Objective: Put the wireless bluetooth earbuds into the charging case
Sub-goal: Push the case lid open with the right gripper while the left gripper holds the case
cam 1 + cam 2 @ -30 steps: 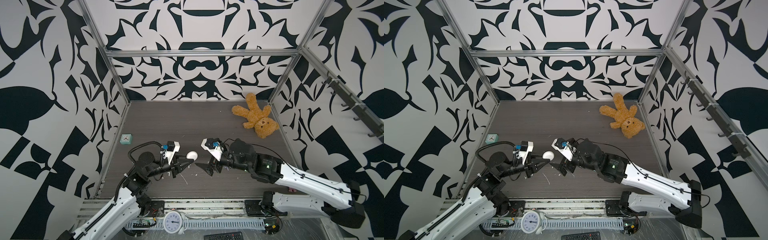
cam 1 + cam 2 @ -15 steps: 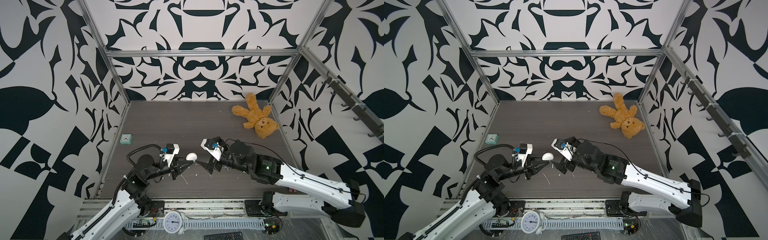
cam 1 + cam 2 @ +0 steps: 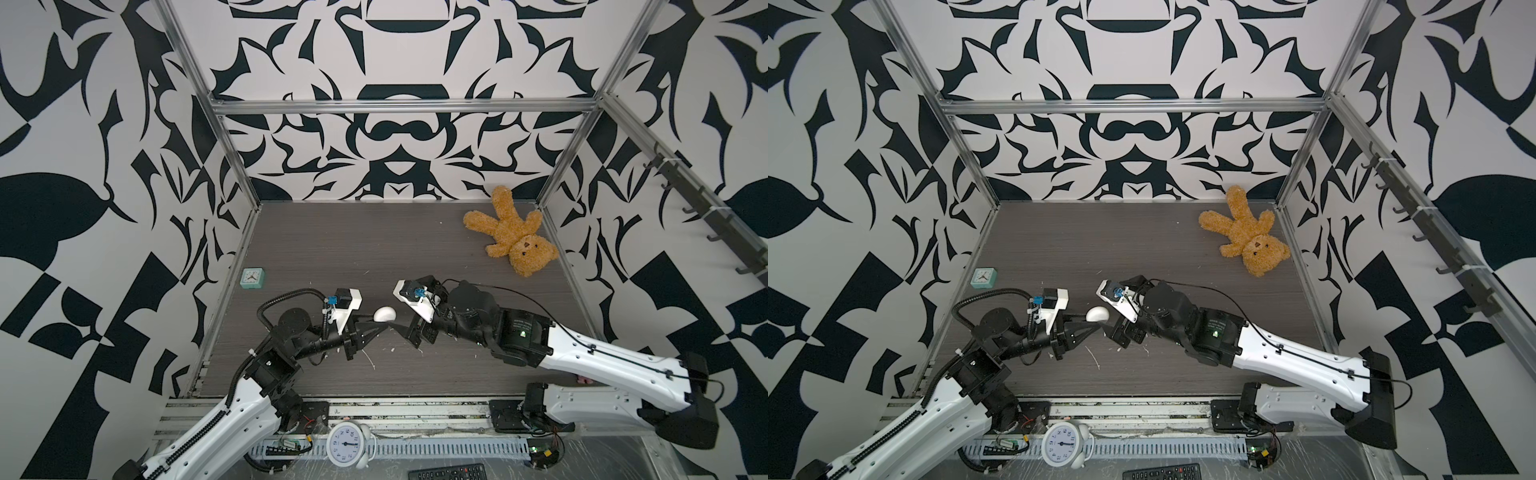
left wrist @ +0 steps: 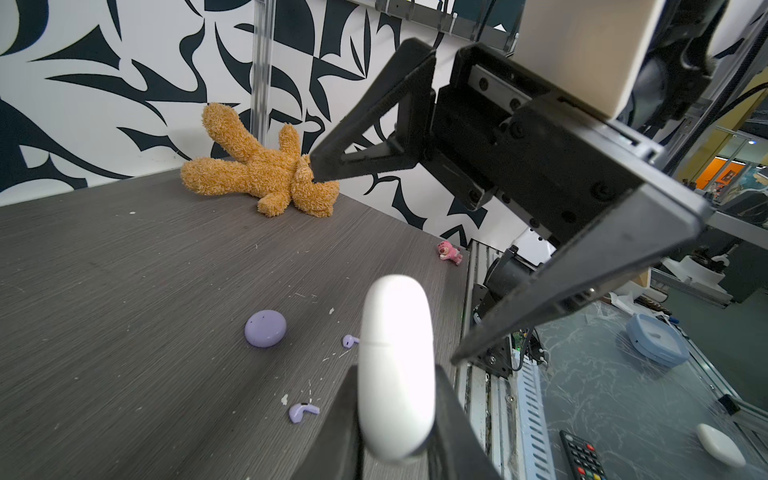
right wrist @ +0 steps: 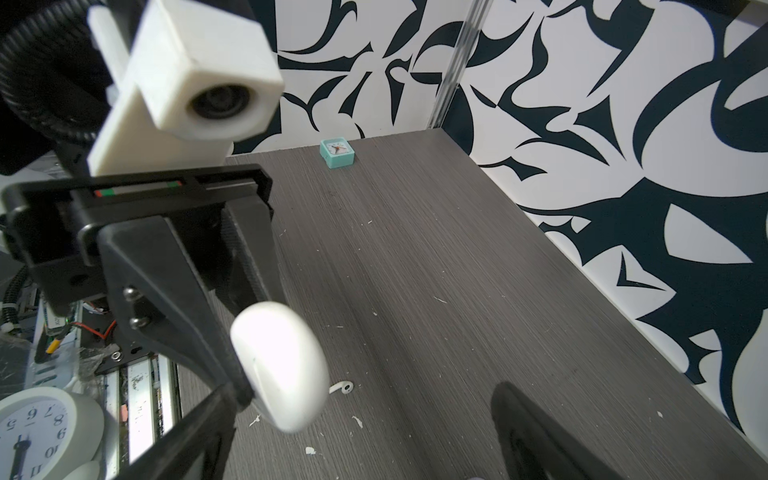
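Note:
A closed white charging case (image 3: 384, 325) (image 3: 1097, 313) is held above the table, and my left gripper (image 3: 380, 329) is shut on it. In the left wrist view the case (image 4: 395, 365) stands on edge between the left gripper's (image 4: 397, 401) two fingers. My right gripper (image 3: 409, 330) (image 5: 357, 436) faces the case (image 5: 280, 365) from close by, open and holding nothing. Two pale purple earbuds (image 4: 303, 411) (image 4: 350, 340) lie on the table near a closed purple case (image 4: 265, 328). One white earbud (image 5: 343, 387) lies below the held case. The right arm hides the purple things in both top views.
A brown teddy bear (image 3: 509, 237) lies at the back right and a small teal clock (image 3: 252, 277) at the left wall. A tiny pink toy (image 4: 451, 252) sits near the front edge. White scraps (image 3: 370, 359) litter the table. A white alarm clock (image 3: 347, 442) and a remote (image 3: 449, 471) lie beyond the front rail.
The left gripper has shifted slightly toward the front with the white case. The right gripper has edged a little to the left, closer to the case. Both grips are unchanged.

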`<state>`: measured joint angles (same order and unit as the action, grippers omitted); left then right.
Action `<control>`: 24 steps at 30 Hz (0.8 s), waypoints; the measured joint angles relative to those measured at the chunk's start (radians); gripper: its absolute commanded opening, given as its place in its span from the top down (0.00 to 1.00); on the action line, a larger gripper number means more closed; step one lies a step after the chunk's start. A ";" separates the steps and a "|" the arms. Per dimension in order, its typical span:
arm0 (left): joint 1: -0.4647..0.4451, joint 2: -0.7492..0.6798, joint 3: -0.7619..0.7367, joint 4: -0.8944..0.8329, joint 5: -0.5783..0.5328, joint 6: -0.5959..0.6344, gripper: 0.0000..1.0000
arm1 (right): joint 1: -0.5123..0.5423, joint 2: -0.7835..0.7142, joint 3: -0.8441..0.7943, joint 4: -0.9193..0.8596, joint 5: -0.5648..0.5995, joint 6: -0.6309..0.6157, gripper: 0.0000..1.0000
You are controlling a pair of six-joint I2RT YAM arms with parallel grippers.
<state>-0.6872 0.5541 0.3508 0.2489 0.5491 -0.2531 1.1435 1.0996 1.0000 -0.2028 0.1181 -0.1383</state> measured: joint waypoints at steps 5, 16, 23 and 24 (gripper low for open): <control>-0.002 0.008 0.000 0.000 -0.001 0.004 1.00 | 0.003 0.002 -0.005 0.022 0.062 -0.002 0.03; -0.002 0.017 0.000 -0.001 -0.006 0.010 1.00 | 0.010 0.001 -0.020 0.045 0.095 -0.005 0.03; -0.002 0.017 0.000 -0.001 -0.011 0.010 1.00 | 0.013 0.001 -0.023 0.055 0.116 -0.005 0.03; -0.002 0.016 -0.001 -0.001 -0.012 0.010 1.00 | 0.013 0.001 -0.024 0.056 0.120 -0.006 0.03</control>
<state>-0.6891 0.5705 0.3500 0.2478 0.5373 -0.2432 1.1564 1.1007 0.9764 -0.1463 0.2382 -0.1444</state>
